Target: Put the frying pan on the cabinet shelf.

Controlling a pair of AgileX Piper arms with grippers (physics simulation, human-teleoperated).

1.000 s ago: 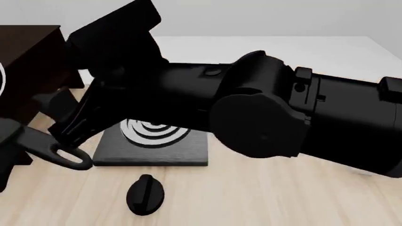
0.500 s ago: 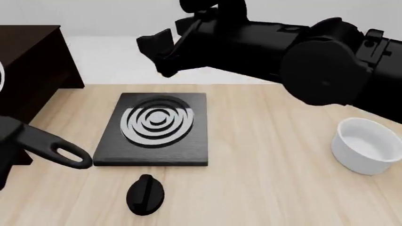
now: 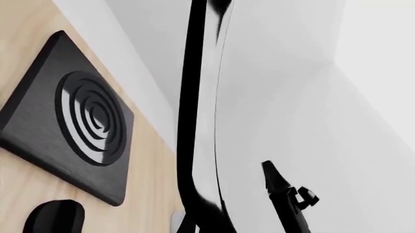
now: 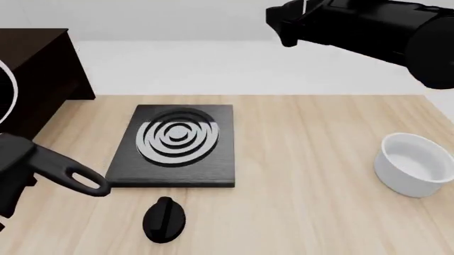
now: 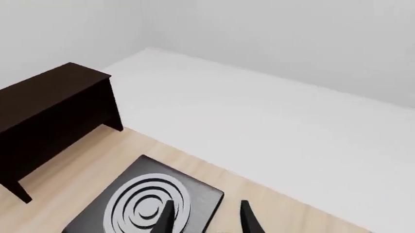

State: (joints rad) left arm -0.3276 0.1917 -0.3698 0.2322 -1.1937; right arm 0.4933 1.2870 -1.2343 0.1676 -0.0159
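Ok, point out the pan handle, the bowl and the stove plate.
pan handle [image 4: 67, 173], front view, middle of the shaft
bowl [image 4: 413, 164], front view, inside
stove plate [image 4: 176, 139], front view, ring centre

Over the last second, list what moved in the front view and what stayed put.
The right arm swung up and away to the right, out from over the stove plate, uncovering the white bowl. The frying pan at the left edge shifted only slightly, its handle a little lower and further right. The stove plate, the black knob and the cabinet stayed put.

Black frying pan [image 4: 50, 167], dark brown cabinet [image 4: 39, 74], white bowl [image 4: 415, 164]
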